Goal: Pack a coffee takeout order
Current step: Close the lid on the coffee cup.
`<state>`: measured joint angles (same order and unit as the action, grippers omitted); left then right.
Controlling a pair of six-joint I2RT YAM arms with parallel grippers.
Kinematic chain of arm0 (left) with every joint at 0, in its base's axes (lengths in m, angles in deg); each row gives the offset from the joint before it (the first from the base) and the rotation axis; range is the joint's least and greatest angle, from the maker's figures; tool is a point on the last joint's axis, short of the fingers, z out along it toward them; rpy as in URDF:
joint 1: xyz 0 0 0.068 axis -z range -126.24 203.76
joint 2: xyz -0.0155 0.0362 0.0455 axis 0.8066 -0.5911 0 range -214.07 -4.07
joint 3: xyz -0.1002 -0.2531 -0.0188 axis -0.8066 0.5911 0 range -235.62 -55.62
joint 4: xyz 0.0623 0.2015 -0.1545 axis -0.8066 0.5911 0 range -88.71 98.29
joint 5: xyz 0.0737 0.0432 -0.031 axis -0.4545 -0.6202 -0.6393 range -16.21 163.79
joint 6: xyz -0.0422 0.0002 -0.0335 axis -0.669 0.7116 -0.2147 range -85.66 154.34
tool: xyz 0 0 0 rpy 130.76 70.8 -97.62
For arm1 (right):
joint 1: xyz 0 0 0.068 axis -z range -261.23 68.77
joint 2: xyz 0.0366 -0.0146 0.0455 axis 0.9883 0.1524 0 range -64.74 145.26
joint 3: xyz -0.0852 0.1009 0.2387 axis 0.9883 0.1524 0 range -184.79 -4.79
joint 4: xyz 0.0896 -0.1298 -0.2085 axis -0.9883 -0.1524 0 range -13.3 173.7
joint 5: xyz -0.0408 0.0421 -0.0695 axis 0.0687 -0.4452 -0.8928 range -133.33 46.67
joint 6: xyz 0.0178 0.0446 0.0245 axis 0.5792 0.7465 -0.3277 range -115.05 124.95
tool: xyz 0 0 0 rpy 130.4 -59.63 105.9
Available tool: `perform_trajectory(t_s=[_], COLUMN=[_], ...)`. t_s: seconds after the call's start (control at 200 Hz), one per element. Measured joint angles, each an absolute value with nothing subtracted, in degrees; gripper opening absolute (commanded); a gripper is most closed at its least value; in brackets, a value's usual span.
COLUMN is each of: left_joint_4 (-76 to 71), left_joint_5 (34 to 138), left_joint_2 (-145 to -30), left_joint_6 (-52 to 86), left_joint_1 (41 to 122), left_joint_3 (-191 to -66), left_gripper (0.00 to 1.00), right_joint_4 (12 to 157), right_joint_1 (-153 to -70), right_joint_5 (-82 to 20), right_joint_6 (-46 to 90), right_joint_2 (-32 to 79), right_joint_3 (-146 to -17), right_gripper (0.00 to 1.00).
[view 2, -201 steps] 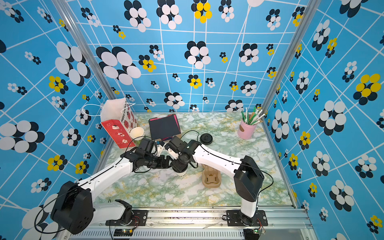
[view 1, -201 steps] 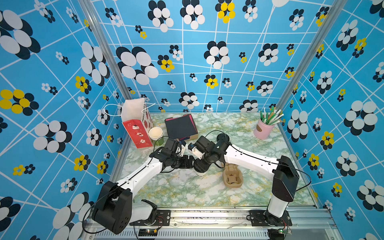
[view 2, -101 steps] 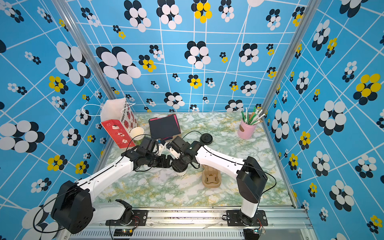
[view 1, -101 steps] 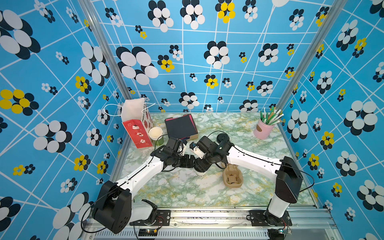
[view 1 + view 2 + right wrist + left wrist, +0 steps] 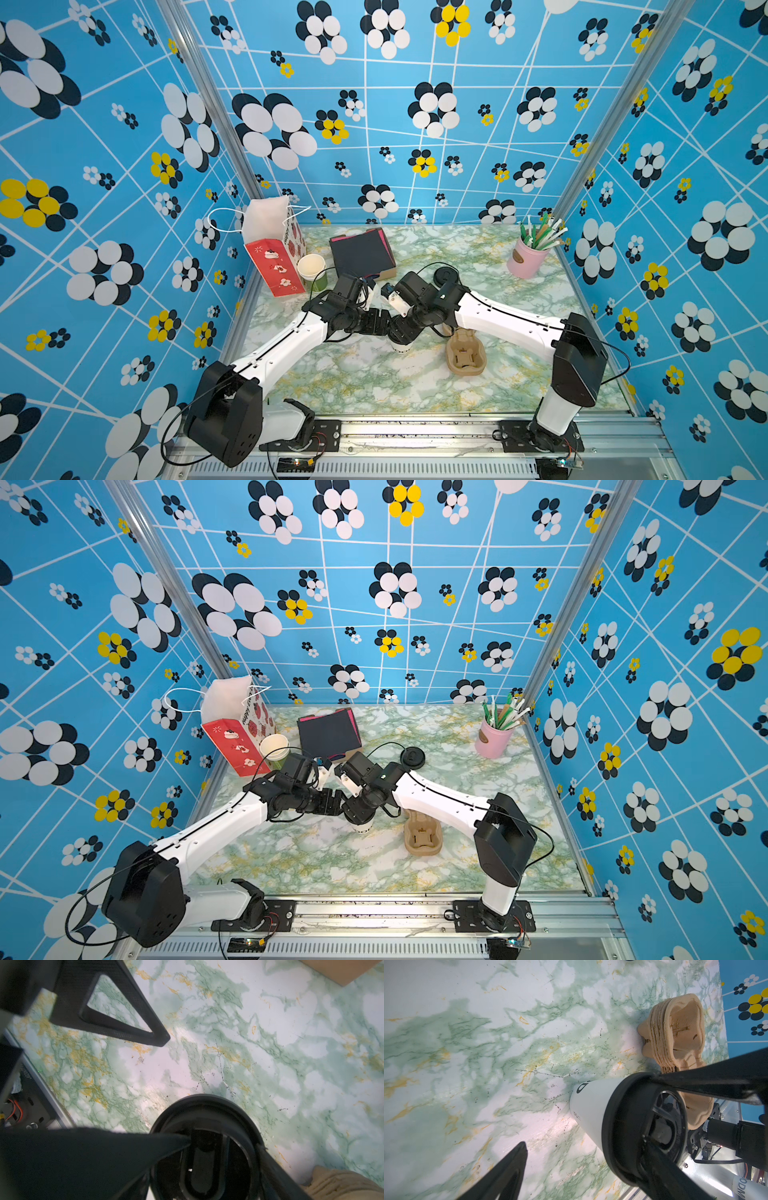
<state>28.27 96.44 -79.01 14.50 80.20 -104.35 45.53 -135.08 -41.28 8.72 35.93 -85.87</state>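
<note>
Upright, tapered white paper cup (image 5: 591, 1105), round black plastic lid (image 5: 620, 1136) on top

White cup (image 5: 588, 1105), dark lettering; black lid (image 5: 614, 1126); tabletop (image 5: 488, 1043) green-white marble, yellow veins; tan tray (image 5: 660, 1028).

Left arm (image 5: 282, 349) and right arm (image 5: 498, 320) stretch inward, wrists nearly meeting, left gripper (image 5: 583, 1140) and right gripper (image 5: 177, 1088) both spread wide.
</note>
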Motion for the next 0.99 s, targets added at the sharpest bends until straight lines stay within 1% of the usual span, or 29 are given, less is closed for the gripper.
perform_trajectory(t_s=[0.15, 0.33, 0.57, 0.995], left_joint_4=[28.3, 28.3, 28.2, 28.1], left_joint_5=[96.0, 95.8, 95.4, 95.1], left_joint_2=[-78.9, -78.8, -78.6, -78.6], left_joint_6=[14.5, 14.5, 14.5, 14.5], left_joint_1=[80.4, 80.7, 80.9, 81.1], left_joint_3=[-104.4, -104.4, -104.4, -104.4], left_gripper=[0.88, 0.88, 0.88, 0.88], right_joint_4=[46.1, 46.6, 46.7, 47.1], right_joint_1=[-135.1, -135.1, -135.1, -135.0], right_joint_5=[-41.3, -41.4, -41.3, -40.3], right_joint_6=[8.8, 8.9, 9.1, 9.1], right_joint_2=[35.5, 34.8, 34.3, 33.7], right_joint_3=[-85.3, -84.6, -84.2, -83.7], right_gripper=[0.8, 0.87, 0.95, 0.99])
